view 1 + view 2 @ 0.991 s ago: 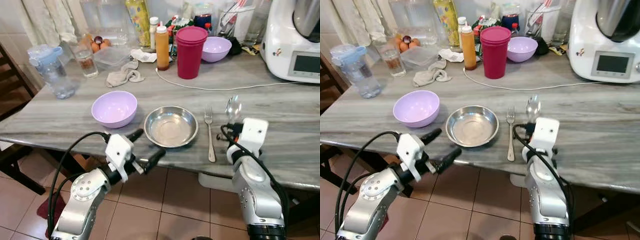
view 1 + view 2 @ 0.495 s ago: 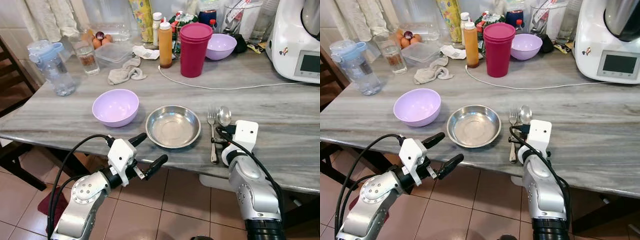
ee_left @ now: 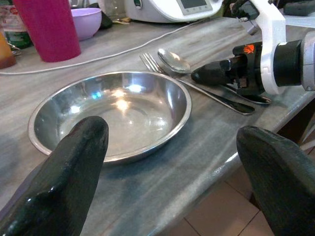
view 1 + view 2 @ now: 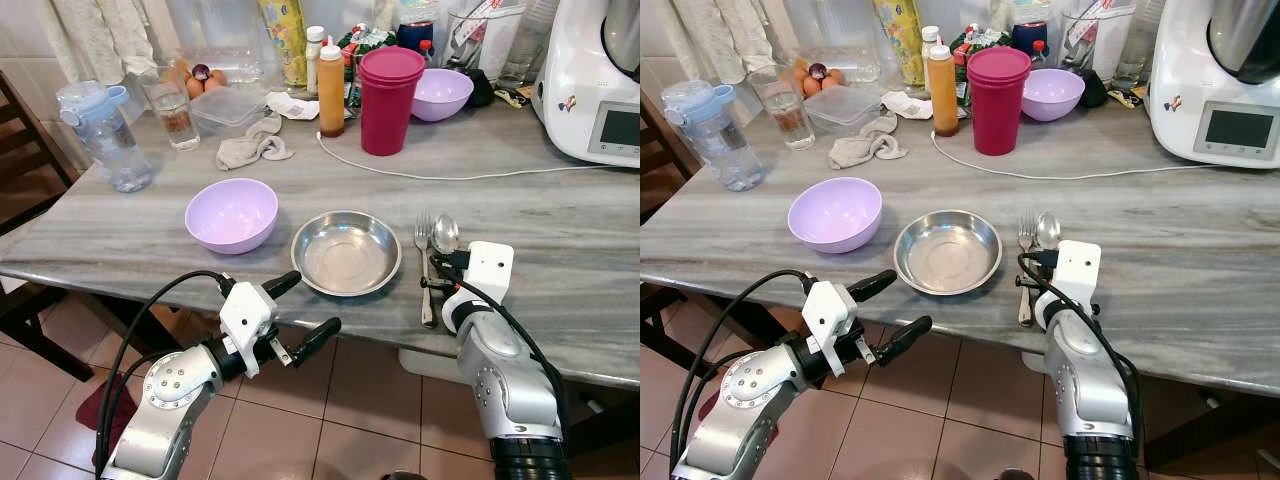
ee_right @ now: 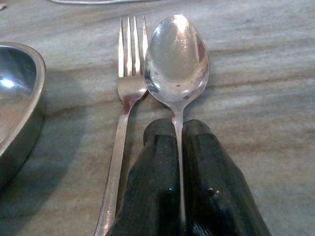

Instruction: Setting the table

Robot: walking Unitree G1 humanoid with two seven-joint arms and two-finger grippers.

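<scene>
While right end effector [image 5: 179, 147] pinches spoon [image 5: 176, 59] | handle hidden | left end effector [image 4: 300, 310] spread

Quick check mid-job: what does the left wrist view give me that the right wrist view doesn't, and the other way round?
Left wrist: the whole steel bowl, the pink cup, a purple bowl behind it, the white cable, and the right gripper from the side.

Right wrist: the right gripper's fingers shut on the spoon handle, seen close.

Both: spoon beside the fork, bowl rim, grey table.
</scene>
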